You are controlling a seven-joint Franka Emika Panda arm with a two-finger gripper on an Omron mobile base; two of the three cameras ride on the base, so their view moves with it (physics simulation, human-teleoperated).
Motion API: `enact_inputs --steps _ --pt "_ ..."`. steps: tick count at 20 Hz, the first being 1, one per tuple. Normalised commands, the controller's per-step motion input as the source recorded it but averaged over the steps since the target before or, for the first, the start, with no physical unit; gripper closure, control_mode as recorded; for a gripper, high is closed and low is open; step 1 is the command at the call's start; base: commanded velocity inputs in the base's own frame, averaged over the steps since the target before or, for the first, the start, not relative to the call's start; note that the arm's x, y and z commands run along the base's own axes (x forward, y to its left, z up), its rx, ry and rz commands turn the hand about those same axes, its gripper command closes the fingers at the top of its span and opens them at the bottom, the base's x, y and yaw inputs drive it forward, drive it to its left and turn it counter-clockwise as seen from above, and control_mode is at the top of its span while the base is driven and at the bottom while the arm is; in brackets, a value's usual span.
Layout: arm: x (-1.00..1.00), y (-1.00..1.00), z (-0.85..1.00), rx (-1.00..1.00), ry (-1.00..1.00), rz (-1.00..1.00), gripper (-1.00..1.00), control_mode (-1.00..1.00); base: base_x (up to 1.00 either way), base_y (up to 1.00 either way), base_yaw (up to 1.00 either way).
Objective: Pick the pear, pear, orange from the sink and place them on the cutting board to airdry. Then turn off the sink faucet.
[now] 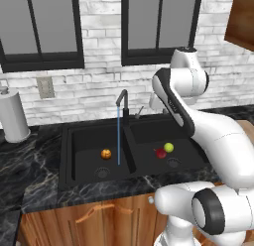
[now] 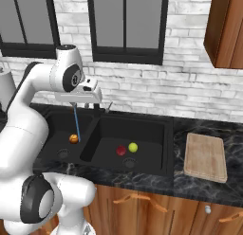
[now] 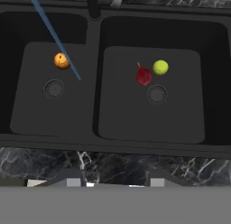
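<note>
The black double-basin sink lies across the middle of the hand view, its long axis running left to right in the frame. The orange sits in the left basin, at upper left of that basin's floor just above its round drain, with a thin blue stream of water slanting past it on its right. In the right basin the dark red pear and the yellow-green pear lie side by side, touching or nearly so, just above that drain; the red one's stem points toward the upper left of the frame. The sink faucet stands behind the divider between the basins, its gooseneck curving toward the left basin. The cutting board lies flat on the dark marble tabletop at centre right of the right base view, long axis running away from the front edge. The fingers, at the bottom edge of the hand view, are spread apart and hold nothing.
</note>
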Motion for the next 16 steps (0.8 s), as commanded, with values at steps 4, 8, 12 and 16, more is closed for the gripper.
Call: enact_inputs --steps 4,8,12,16 --pt "-0.2 0.0 0.0 0.0 -0.06 0.0 -1.0 -1.0 0.0 0.0 0.0" --pt "-0.26 -0.02 -0.03 0.0 -0.04 0.0 -1.0 -1.0 0.0 0.0 0.0" --pt "0.0 -0.28 -0.08 0.01 0.0 0.0 -1.0 -1.0 0.0 0.0 0.0" --pt "0.01 -0.17 -0.03 0.0 0.0 0.01 -1.0 -1.0 0.0 0.0 0.0"
